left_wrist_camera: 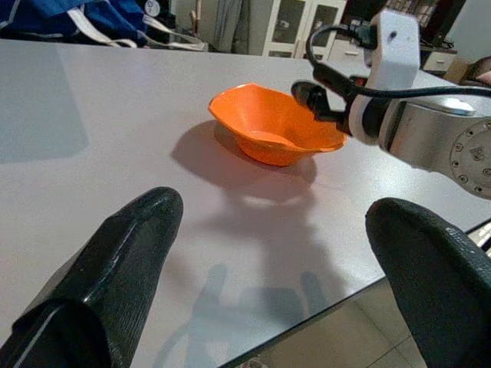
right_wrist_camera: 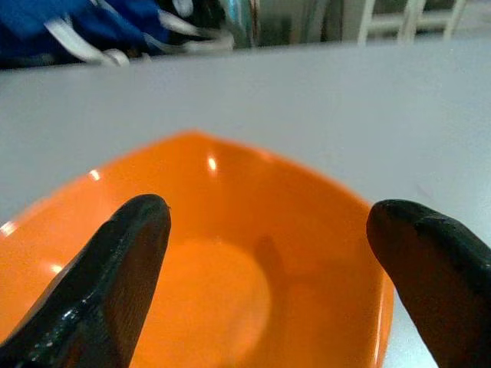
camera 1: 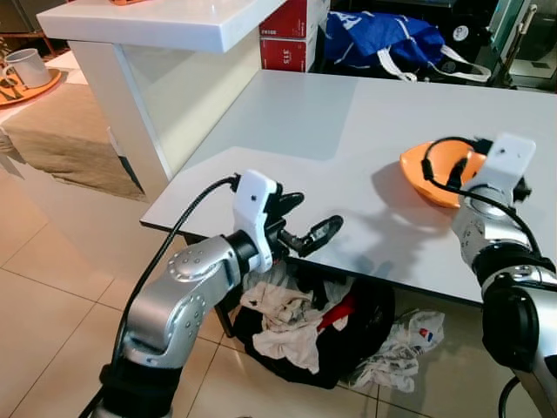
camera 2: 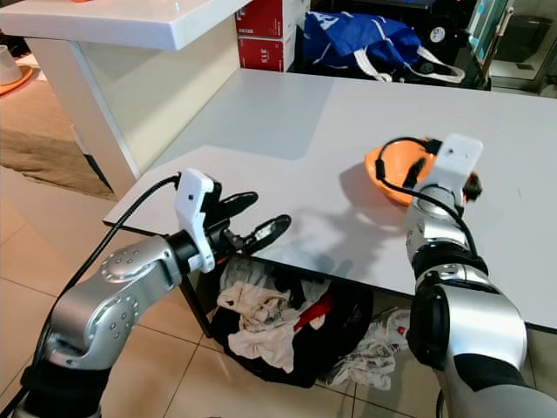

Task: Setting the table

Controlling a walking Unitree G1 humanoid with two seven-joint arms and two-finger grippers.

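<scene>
Right hand [right_wrist_camera: 268,268] wide open over orange bowl [right_wrist_camera: 230,253]. Bowl sits on grey desk [right_wrist_camera: 307,100]. Blue bag [right_wrist_camera: 69,23] at far edge.

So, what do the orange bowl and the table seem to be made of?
The orange bowl looks like thin plastic with a glossy finish: small bright glints sit on its inner wall and its rim is slightly wavy. It could also be melamine. The table seems to have a smooth white laminate or painted top with a matte to satin finish: shadows fall soft on it, and only a faint sheen shows.
</scene>
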